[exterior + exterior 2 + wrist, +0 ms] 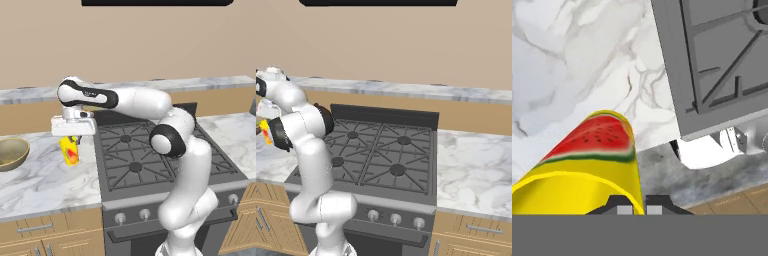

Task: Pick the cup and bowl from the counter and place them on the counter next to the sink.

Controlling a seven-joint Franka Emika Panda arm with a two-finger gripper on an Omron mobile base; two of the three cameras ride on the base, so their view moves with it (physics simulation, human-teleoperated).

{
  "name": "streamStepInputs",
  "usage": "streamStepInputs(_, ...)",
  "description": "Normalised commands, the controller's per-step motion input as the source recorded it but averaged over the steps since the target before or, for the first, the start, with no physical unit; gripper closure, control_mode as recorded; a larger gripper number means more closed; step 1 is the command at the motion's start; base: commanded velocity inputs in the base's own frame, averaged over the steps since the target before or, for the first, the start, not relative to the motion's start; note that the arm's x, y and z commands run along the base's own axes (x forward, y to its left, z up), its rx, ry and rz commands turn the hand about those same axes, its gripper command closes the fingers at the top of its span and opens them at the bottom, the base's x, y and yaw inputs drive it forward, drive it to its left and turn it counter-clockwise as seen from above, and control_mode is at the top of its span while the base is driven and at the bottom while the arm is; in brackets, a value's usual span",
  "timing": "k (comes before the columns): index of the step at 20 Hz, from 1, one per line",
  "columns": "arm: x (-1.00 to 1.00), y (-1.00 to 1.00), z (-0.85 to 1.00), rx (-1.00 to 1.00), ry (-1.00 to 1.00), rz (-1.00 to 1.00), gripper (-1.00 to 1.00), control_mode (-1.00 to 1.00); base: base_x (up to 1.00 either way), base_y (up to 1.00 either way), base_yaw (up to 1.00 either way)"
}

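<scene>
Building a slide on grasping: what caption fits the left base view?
Gripper holds the yellow cup above the marble counter, between bowl and stove.

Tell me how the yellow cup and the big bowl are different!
The cup is bright yellow with a red watermelon picture; the bowl is plain olive-tan and dull. The cup is narrow and tall in shape; the bowl is much wider and rounder. The cup hangs tilted in the gripper above the counter; the bowl sits upright on the counter, untouched. Both are open containers left of the stove.
</scene>
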Motion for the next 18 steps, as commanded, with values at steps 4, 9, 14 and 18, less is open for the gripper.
streamStepInputs(4, -0.43, -0.7, 0.04, 0.01, -0.3, 0.34, 1.0, -1.0, 0.0, 0.0, 0.0)
streamStepInputs(9, -0.43, -0.96, 0.0, 0.11, -0.32, 0.28, 1.0, -1.0, 0.0, 0.0, 0.0)
streamStepInputs(14, -0.31, -0.87, 0.08, 0.26, -0.16, 0.1, 1.0, -1.0, 0.0, 0.0, 0.0)
streamStepInputs(18, -0.42, -0.81, 0.3, 0.33, 0.0, 0.01, 1.0, -1.0, 0.0, 0.0, 0.0)
